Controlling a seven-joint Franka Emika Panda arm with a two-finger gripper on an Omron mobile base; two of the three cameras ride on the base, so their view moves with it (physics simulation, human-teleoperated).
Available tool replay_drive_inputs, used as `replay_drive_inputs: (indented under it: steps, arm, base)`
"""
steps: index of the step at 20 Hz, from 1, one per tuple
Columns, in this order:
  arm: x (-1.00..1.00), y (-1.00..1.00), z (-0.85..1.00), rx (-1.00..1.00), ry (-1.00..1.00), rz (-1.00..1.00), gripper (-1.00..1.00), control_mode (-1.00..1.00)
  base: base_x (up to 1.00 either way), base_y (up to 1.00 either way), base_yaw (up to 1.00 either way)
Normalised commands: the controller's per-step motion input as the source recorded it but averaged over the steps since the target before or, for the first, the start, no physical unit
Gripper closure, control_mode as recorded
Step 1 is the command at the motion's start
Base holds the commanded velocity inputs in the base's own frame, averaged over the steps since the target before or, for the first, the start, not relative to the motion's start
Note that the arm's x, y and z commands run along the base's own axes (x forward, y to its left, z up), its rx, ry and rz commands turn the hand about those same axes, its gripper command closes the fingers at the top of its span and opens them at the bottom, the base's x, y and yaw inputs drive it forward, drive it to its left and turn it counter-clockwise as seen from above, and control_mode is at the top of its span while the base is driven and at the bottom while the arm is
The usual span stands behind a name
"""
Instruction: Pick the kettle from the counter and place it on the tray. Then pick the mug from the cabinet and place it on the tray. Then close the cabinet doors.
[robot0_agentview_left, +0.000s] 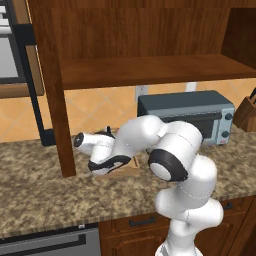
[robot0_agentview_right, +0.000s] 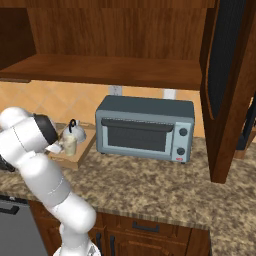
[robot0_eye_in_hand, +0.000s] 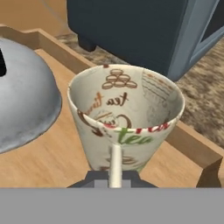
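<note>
Hand view: hand (robot0_eye_in_hand: 114, 175) pinching mug (robot0_eye_in_hand: 127, 114) handle over tray (robot0_eye_in_hand: 52, 162), granite counter (robot0_eye_in_hand: 205, 94) beyond.

Toaster oven (robot0_agentview_right: 145, 128): grey-blue, dark glass door, two knobs on its right side, stood against the tiled backsplash (robot0_agentview_left: 95, 107). Wall outlet (robot0_agentview_right: 116, 90) behind it. Wooden knife block (robot0_agentview_left: 247, 113) to its right. Lower drawers (robot0_agentview_right: 145, 230), black pulls.

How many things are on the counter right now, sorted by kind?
Kettle: 1
Mug: 1
Tray: 1
Toaster oven: 1
Knife block: 1
Total: 5
</note>
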Motion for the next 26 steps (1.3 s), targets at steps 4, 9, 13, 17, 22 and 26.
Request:
replay_drive_inputs:
  steps: [4, 9, 13, 17, 22, 26]
  arm:
    - [0.02, 0.01, -0.18, 0.00, 0.00, 0.00, 1.00, -1.00]
    - [0.02, 0.00, -0.09, 0.00, 0.00, 0.00, 1.00, -1.00]
    - [-0.02, -0.02, -0.05, 0.00, 0.00, 0.00, -1.00, -1.00]
    - [-0.15, -0.08, 0.01, 0.00, 0.00, 0.00, -1.00, -1.00]
    - [-0.13, -0.03, 0.16, 0.00, 0.00, 0.00, -1.00, -1.00]
    - [-0.23, 0.00, 0.44, 0.00, 0.00, 0.00, -1.00, -1.00]
  base:
    - [0.00, 0.00, 0.00]
    - [0.00, 0.00, 0.00]
    - [0.00, 0.00, 0.00]
    - [0.00, 0.00, 0.00]
    - [0.00, 0.00, 0.00]
    - [0.00, 0.00, 0.00]
